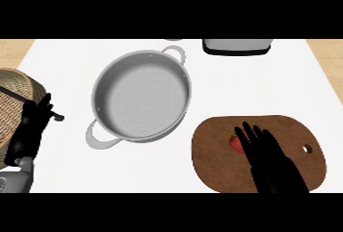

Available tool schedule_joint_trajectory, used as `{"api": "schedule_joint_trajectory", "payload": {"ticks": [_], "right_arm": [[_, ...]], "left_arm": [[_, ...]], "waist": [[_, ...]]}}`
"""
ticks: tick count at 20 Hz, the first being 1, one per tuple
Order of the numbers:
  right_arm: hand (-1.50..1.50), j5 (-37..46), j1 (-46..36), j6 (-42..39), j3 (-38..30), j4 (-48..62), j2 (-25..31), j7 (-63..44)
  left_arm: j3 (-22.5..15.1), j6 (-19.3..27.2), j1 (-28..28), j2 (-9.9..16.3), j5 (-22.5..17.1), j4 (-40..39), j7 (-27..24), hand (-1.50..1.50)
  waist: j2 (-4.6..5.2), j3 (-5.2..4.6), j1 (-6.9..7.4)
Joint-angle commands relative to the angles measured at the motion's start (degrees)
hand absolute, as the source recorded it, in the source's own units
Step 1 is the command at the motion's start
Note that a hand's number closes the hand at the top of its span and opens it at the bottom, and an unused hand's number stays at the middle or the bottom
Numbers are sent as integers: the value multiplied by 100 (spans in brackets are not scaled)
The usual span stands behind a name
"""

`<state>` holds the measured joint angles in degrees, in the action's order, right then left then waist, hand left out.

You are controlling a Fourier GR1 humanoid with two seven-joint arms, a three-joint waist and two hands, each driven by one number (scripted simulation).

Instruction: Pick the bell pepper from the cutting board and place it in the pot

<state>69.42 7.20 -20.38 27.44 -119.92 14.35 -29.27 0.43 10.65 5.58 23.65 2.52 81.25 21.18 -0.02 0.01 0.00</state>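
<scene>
A small red bell pepper (234,143) with a green stem lies on the brown cutting board (214,167) at the lower right. My right hand (264,149) reaches over the board with its fingers straight, covering most of the pepper from the right; only the pepper's left edge shows. A wide silver pot (140,97) with two handles sits left of the board, with nothing inside it. My left hand (33,127) rests at the left edge, fingers relaxed and pointing up, holding nothing.
A woven basket (13,99) sits at the far left, behind my left hand. A white and black appliance (237,46) stands at the counter's back edge. The white counter (281,86) spreads between pot and appliance.
</scene>
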Motion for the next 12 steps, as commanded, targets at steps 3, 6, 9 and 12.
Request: {"api": "schedule_joint_trajectory", "payload": {"ticks": [3, 6, 9, 12], "right_arm": [[-150, 228, 103, 432, -56, 612, -59, 239], [-150, -150, -802, 383, -635, 1421, -274, 599], [-150, 98, -697, 781, -576, 1704, -271, 825], [-150, 440, -710, 917, -432, 1955, -440, 665]], "left_arm": [[-4, 42, -344, -344, 289, 184, -116, 0], [229, -97, 200, -269, 323, -529, -328, 0], [280, -231, -25, -305, 374, 103, 49, 0], [541, -483, 122, -270, 229, -355, -223, 0]], "waist": [[-3, 0, -1], [11, -1, 0], [2, 0, 5], [3, -1, 0]]}}
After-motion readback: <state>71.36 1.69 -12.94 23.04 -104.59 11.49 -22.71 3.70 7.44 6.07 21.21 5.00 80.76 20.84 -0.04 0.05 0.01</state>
